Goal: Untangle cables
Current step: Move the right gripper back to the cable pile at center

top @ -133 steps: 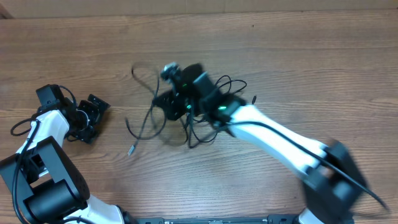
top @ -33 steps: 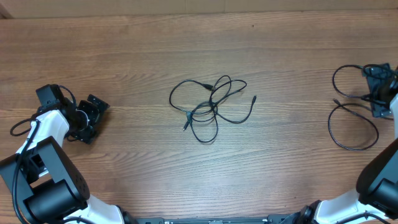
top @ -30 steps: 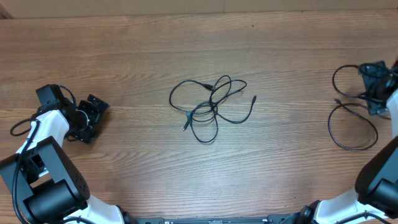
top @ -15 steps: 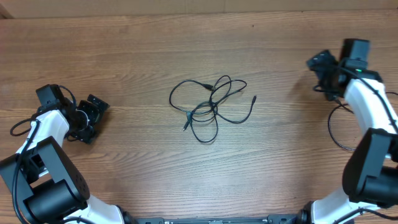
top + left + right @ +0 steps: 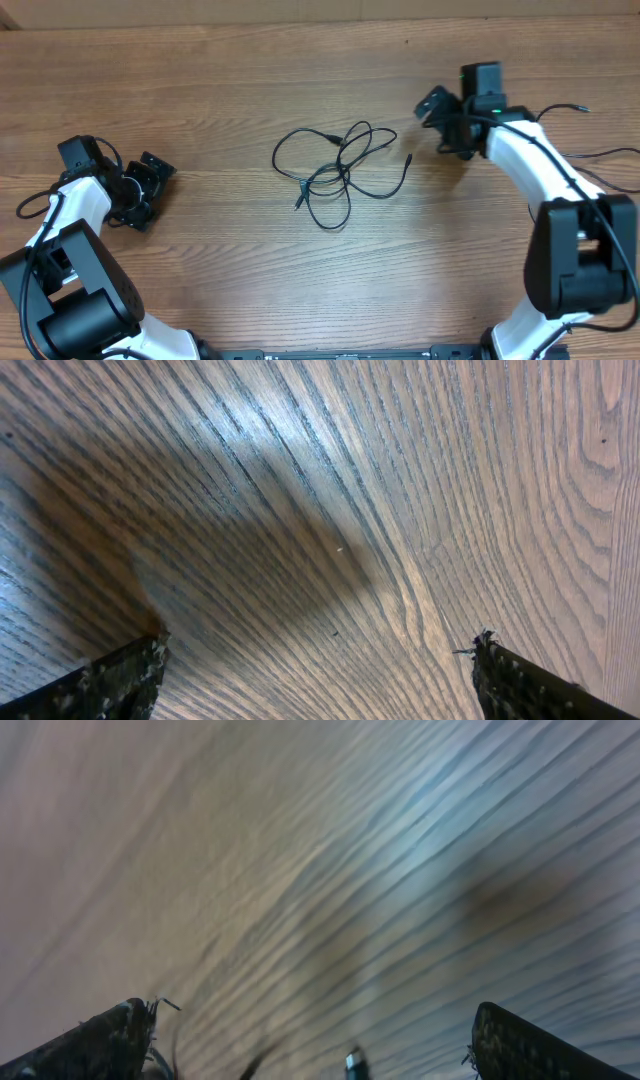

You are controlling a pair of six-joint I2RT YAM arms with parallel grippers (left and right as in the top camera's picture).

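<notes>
Cables (image 5: 340, 172) lie tangled near the right hand (image 5: 438, 118), spread wide and empty.

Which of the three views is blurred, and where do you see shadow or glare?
Overhead: sharp and evenly lit, the cables crisp. Left wrist: the table grain in focus, a broad dark shadow across it. Right wrist: smeared by blur, with a bluish glare patch.

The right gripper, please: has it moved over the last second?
Yes. The right gripper has swung left, ending much closer to the tangled cables, which have stayed put.
</notes>
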